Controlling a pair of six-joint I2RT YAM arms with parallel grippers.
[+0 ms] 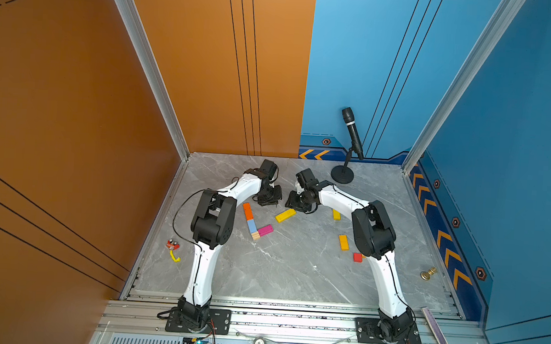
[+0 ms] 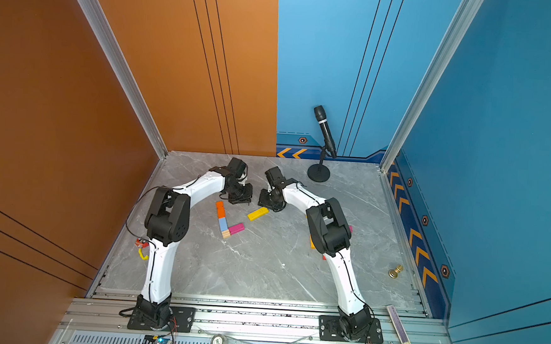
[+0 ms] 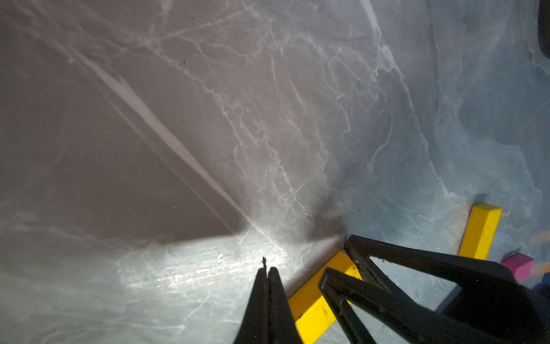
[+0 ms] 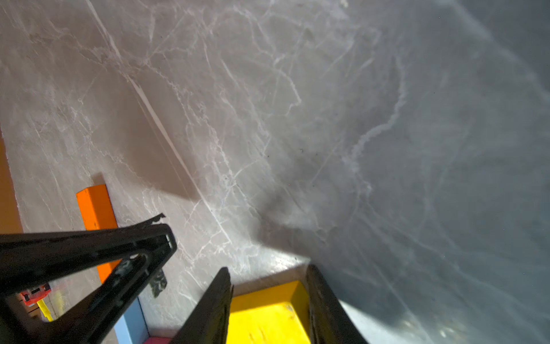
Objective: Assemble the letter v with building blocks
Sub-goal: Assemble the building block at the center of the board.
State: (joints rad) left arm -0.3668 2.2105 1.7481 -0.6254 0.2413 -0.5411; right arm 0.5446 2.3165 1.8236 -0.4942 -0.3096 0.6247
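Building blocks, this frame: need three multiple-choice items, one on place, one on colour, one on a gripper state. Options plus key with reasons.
1. The long yellow block lies:
A) between the right gripper's fingers
B) against the back wall
C) off the table

2. In the row, the block between the orange block and the plain wood block is:
A) red
B) light blue
C) yellow

3. The left gripper is:
A) wide open
B) shut on a block
C) shut, empty

Key:
1 A, the right wrist view shows a finger on each side of it.
2 B, both top views show the light blue block mid-row.
3 C, the left wrist view shows its fingers together with nothing between.
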